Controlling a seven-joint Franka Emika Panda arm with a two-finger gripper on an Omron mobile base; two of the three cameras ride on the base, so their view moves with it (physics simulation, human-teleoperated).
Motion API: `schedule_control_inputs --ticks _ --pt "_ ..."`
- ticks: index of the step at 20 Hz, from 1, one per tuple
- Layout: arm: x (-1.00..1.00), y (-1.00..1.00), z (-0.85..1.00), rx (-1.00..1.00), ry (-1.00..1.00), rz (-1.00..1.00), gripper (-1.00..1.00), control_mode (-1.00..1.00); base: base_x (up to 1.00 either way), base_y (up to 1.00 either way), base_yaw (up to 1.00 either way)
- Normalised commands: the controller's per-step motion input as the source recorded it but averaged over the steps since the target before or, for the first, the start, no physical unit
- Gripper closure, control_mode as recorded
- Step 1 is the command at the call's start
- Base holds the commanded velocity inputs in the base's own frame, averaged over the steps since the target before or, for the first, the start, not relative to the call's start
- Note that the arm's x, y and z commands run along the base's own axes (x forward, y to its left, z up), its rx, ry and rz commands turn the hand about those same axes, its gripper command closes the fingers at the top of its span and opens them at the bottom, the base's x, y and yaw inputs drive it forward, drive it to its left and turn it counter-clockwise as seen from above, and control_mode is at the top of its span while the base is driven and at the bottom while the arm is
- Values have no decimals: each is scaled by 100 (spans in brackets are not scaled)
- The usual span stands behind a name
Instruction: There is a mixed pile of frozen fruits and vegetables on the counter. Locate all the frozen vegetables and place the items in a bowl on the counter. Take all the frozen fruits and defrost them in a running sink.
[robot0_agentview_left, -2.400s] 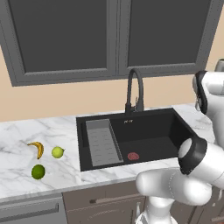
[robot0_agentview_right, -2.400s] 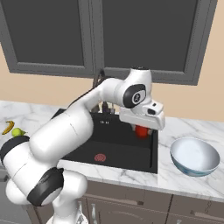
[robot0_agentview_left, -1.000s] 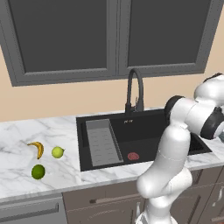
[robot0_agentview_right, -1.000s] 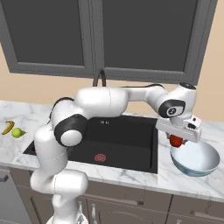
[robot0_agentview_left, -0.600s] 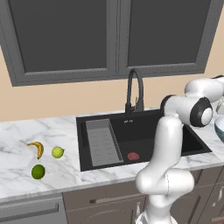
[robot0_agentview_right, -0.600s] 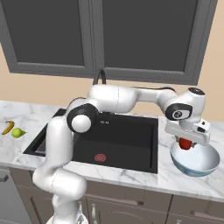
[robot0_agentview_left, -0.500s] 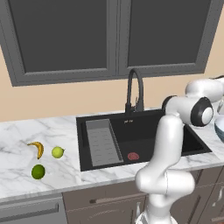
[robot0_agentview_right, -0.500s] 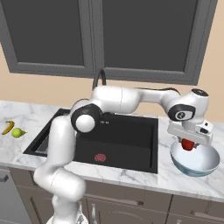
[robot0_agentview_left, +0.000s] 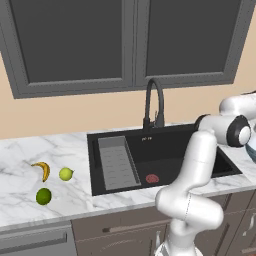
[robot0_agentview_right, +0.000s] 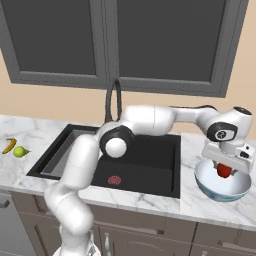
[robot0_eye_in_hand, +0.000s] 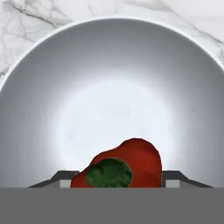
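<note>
While the arm reaches far out to the right side of the counter (robot0_agentview_right: 125, 205), the gripper (robot0_agentview_right: 226, 169) hangs just above the bowl (robot0_agentview_right: 210, 188), its jaws about half spread and closed on the red round piece (robot0_agentview_right: 223, 171). From the hand view the red piece (robot0_eye_in_hand: 124, 164) sits between the two fingers (robot0_eye_in_hand: 171, 176), green stem patch facing the camera, with the pale inside of the bowl (robot0_eye_in_hand: 109, 78) directly below it. Whether the piece touches the bowl's floor cannot be told; in the right base view it sits at about rim level, inside the bowl's outline.

Bowl stands on the marble just right of the sink (robot0_agentview_right: 150, 150), near the counter's front edge. Sink is a black basin with a ribbed grey tray (robot0_agentview_left: 118, 162) at its left side, a reddish drain (robot0_agentview_left: 152, 178) on the floor, and a black arched faucet (robot0_agentview_left: 153, 102) behind. No water can be seen at the faucet.

Left of the sink, well apart from the bowl: banana (robot0_agentview_left: 42, 170), yellow-green stemmed ball (robot0_agentview_left: 66, 174) just beside it, dark green ball (robot0_agentview_left: 44, 196) nearer the front edge. All three lie on the marble, none touching another.

No readable writing found on any item, cabinet front or the arm, but the arm's wrist carries a round logo.
</note>
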Motion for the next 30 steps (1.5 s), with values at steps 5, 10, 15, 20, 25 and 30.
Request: schedule_control_inputs --ticks 5,10,15,20,25,30 --pt "9 6 -42 -12 8 -6 100 -100 0 0 0" --pt "3 4 -42 -9 1 -6 100 -100 0 0 0" --pt "-13 0 -36 0 -8 -8 100 -100 0 0 0" --pt "-6 0 -27 0 -3 -8 -100 -100 0 0 0" --pt "8 10 -3 -1 3 -3 -100 -100 0 0 0" --pt "3 -4 18 -3 5 -2 -100 -100 0 0 0"
